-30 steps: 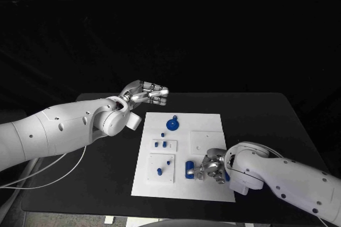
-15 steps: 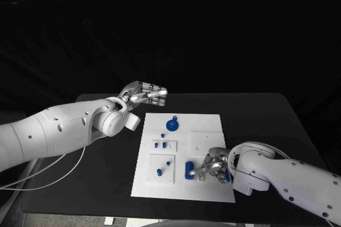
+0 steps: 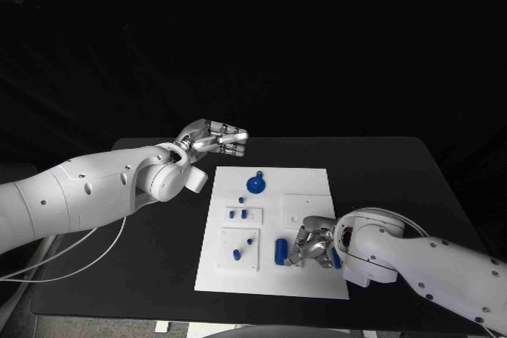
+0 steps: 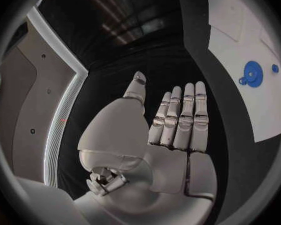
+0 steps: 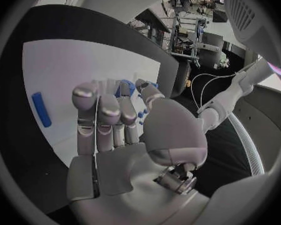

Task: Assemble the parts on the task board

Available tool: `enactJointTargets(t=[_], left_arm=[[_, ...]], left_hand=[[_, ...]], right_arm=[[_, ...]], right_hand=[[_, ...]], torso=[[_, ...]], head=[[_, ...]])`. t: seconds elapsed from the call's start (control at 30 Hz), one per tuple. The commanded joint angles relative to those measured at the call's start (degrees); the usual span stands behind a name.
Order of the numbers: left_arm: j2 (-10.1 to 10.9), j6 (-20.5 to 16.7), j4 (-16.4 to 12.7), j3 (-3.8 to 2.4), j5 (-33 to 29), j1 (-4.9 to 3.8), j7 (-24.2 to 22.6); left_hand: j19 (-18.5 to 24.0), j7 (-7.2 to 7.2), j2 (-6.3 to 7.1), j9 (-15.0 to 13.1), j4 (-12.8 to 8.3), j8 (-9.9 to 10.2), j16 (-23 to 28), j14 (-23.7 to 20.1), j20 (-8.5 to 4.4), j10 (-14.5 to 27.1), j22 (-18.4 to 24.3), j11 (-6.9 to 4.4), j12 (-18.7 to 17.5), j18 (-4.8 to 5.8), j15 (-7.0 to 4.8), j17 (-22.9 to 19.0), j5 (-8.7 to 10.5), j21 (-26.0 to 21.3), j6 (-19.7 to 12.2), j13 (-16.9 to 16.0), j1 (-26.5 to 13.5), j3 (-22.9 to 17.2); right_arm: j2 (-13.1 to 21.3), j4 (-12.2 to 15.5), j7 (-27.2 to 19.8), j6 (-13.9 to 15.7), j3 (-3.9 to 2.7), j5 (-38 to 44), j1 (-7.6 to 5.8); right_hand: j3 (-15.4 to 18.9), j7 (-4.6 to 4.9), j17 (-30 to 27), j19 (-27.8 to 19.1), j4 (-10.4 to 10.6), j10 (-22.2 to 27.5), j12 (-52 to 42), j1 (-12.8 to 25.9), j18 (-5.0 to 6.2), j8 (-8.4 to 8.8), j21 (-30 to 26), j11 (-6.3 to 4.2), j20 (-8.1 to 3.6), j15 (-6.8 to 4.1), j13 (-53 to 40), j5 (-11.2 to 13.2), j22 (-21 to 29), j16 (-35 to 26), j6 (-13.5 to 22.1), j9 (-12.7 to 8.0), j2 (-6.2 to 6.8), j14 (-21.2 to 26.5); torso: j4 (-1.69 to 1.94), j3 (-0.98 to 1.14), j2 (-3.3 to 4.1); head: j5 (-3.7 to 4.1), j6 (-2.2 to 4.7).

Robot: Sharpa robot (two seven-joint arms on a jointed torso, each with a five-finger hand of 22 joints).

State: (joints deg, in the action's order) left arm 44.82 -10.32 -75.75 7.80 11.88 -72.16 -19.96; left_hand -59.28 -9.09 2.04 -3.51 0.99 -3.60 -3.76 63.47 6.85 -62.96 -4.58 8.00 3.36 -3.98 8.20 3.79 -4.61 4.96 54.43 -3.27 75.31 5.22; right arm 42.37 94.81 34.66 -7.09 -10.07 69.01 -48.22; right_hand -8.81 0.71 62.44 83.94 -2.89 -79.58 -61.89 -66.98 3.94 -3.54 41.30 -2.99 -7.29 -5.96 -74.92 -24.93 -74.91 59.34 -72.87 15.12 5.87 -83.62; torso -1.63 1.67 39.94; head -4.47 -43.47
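Lying on the task board, blue parts by right hand

Nothing here can be read: no word, label, brand mark or number stands out on the task board, on its blue parts, on the tabletop, or on either white arm.
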Motion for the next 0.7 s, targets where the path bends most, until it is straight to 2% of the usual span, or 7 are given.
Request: enactJointTargets(t=[0.03, 0.13, 0.23, 0.4, 0.63, 0.67, 0.7], left_arm=[[-0.1, 0.9, -0.1, -0.03, -0.4, -0.02, -0.2], [-0.1, 1.0, -0.1, -0.03, -0.4, -0.02, -0.1], [-0.1, 1.0, -0.1, -0.03, -0.4, -0.02, 0.0], [0.0, 1.2, -0.1, -0.03, -0.3, -0.02, 0.1], [0.0, 1.4, -0.1, -0.03, -0.3, -0.02, 0.3], [0.1, 1.4, -0.1, -0.03, -0.3, -0.02, 0.3], [0.1, 1.5, -0.1, -0.03, -0.3, -0.02, 0.4]], left_hand=[[0.0, -0.03, 0.39, 0.1, 0.3, 0.1, 0.2, -0.5, 0.53, 0.3, 0.1, 0.13, 0.2, -0.17, -0.09, 0.0, -0.12, -0.2, -0.3, -0.1, -0.2, 0.0], [0.0, -0.03, 0.39, 0.1, 0.3, 0.1, 0.2, -0.5, 0.53, 0.3, 0.1, 0.13, 0.2, -0.17, -0.09, 0.0, -0.12, -0.2, -0.3, -0.1, -0.2, 0.0], [0.0, 0.0, 0.25, 0.0, 0.3, 0.1, 0.2, -0.5, 0.52, 0.3, 0.1, 0.11, 0.2, -0.16, -0.09, 0.0, -0.12, -0.2, 0.0, -0.1, -0.3, 0.2], [0.0, 0.0, 0.22, 0.0, 0.3, 0.1, 0.2, -0.5, 0.52, 0.3, 0.1, 0.12, 0.2, -0.15, -0.09, 0.0, -0.14, -0.2, 0.0, -0.1, -0.3, 0.2], [0.1, -0.01, 0.1, 0.0, 0.5, 0.1, 0.2, -0.5, 0.54, 0.3, 0.1, 0.1, 0.2, -0.14, -0.07, 0.0, -0.13, -0.2, 0.0, -0.1, -0.5, 0.2], [0.1, -0.01, 0.1, 0.0, 0.5, 0.1, 0.2, -0.5, 0.54, 0.3, 0.1, 0.1, 0.2, -0.14, -0.07, 0.0, -0.13, -0.2, 0.0, -0.1, -0.5, 0.2], [0.1, -0.01, 0.1, 0.0, 0.5, 0.1, 0.2, -0.5, 0.54, 0.3, 0.1, 0.1, 0.2, -0.14, -0.07, 0.0, -0.13, -0.2, 0.0, -0.1, -0.5, 0.2]], right_arm=[[-0.3, 0.0, -1.3, -1.1, 0.06, 3.1, 0.24], [-0.8, -0.2, -0.6, -0.5, 0.1, 3.3, 0.49], [-1.2, -0.4, 0.3, -0.2, 0.11, 3.4, 0.62], [-1.7, -0.8, 1.0, -0.6, 0.16, 3.5, 0.89], [-2.3, -1.4, 1.9, -0.8, 0.21, 4.6, 1.58], [-2.4, -1.5, 2.0, -0.6, 0.22, 4.9, 1.64], [-2.4, -1.5, 2.2, -0.4, 0.22, 5.2, 1.69]], right_hand=[[-0.3, -0.37, -0.1, 3.2, -0.6, -0.1, -0.2, 0.7, -1.03, -0.19, 0.2, -0.57, -0.44, -0.47, -1.9, -1.4, -4.6, 0.1, 0.1, 4.3, -0.38, -0.1], [-0.2, -0.85, -0.1, 3.2, 0.1, -0.2, -0.1, 1.4, -1.15, -0.19, 0.2, -0.83, -0.57, -0.62, -2.0, -1.6, -4.5, 0.1, 0.1, 9.2, -0.17, -0.1], [-0.2, -0.93, -0.2, 3.2, 0.8, -0.3, -0.1, 1.7, -1.19, -0.15, 0.1, -0.97, -0.61, -0.69, -2.1, -1.7, -4.5, 0.1, 0.3, 11.8, -0.25, -0.1], [-0.1, -1.2, -0.4, 3.2, 0.9, -0.5, -0.2, 2.0, -1.26, -0.18, -0.1, -1.14, -0.73, -0.81, -2.2, -0.4, -4.4, -0.1, -0.1, 13.4, -1.1, -0.1], [-0.7, -1.69, -0.7, 3.2, -1.4, -1.5, -0.7, 2.0, -1.5, -0.17, -0.1, -1.47, -0.92, -1.01, -2.6, 3.2, -4.3, -0.3, -0.8, 15.3, -2.99, -0.1], [-1.3, -1.77, -0.8, 3.2, -1.9, -1.6, -1.0, 1.5, -1.54, -0.17, -0.1, -1.53, -0.95, -1.06, -2.7, 5.7, -4.3, -0.3, -0.9, 15.5, -3.84, -0.1], [-2.0, -1.77, -0.8, 3.2, -2.3, -1.7, -1.0, 1.3, -1.56, -0.18, 0.0, -1.54, -0.96, -1.06, -2.8, 7.0, -4.3, -0.3, -0.9, 15.7, -4.18, -0.1]], torso=[[0.05, -0.07, -0.02], [0.04, -0.06, 0.0], [0.09, -0.06, 0.01], [0.06, -0.07, -0.03], [0.01, -0.03, 0.0], [0.03, -0.02, 0.0], [0.04, -0.01, 0.01]], head=[[-0.01, -0.09], [-0.05, -0.2], [-0.1, -0.33], [-0.26, -0.49], [-0.38, -0.61], [-0.38, -0.62], [-0.38, -0.63]])
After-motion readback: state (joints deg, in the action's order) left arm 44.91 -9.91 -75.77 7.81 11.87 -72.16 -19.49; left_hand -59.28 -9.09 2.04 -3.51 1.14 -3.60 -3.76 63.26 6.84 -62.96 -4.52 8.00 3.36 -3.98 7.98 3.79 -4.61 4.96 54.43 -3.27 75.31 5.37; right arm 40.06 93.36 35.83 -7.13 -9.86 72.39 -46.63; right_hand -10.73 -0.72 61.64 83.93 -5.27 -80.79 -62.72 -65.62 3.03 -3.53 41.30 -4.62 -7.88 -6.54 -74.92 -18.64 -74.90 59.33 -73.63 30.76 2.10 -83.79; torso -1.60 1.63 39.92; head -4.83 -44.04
